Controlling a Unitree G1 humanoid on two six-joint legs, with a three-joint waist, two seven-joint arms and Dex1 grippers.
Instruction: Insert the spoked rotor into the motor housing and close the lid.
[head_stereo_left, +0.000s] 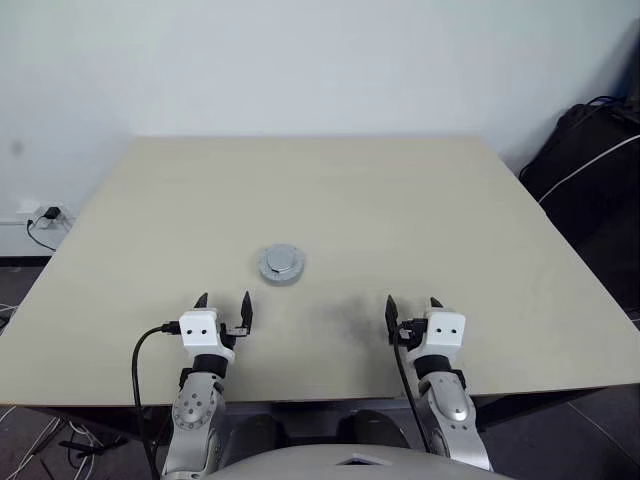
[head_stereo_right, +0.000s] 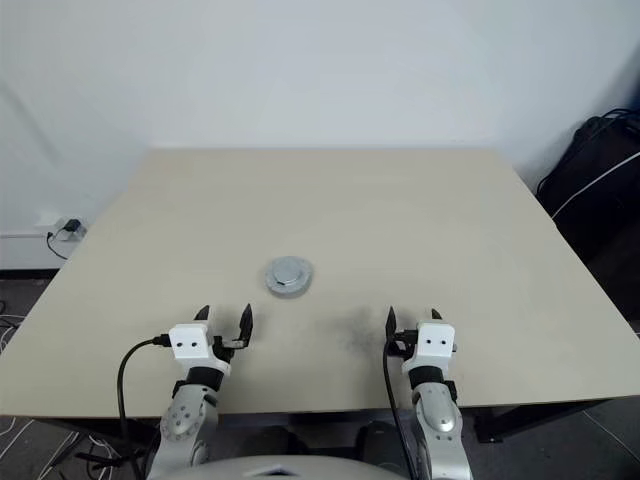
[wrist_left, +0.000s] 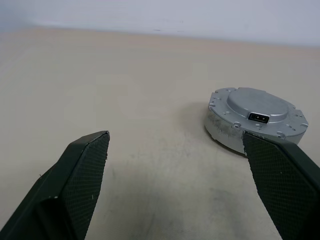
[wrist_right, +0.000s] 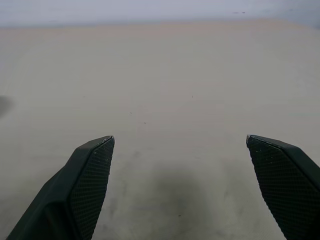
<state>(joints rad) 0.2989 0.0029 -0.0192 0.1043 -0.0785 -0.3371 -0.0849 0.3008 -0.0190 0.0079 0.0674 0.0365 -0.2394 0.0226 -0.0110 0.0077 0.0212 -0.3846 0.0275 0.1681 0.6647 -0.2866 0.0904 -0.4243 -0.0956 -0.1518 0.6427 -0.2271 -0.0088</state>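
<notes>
lid (head_stereo_left: 281, 263) on table (head_stereo_left: 420, 220) centre | ahead of left gripper (head_stereo_left: 225, 304)

This looks like a plain lab or test room set up for robot trials. A bare beige table (head_stereo_left: 330, 200) stands against a blank white wall (head_stereo_left: 300, 60) with no decoration. At the far left, low on the wall, a power socket (head_stereo_left: 45, 213) has a black cable plugged in. More loose cables (head_stereo_left: 30, 440) lie on the dark floor at the near left. At the far right a black bag (head_stereo_left: 585, 150) sits with a white cable (head_stereo_left: 590, 165) draped over it.
</notes>
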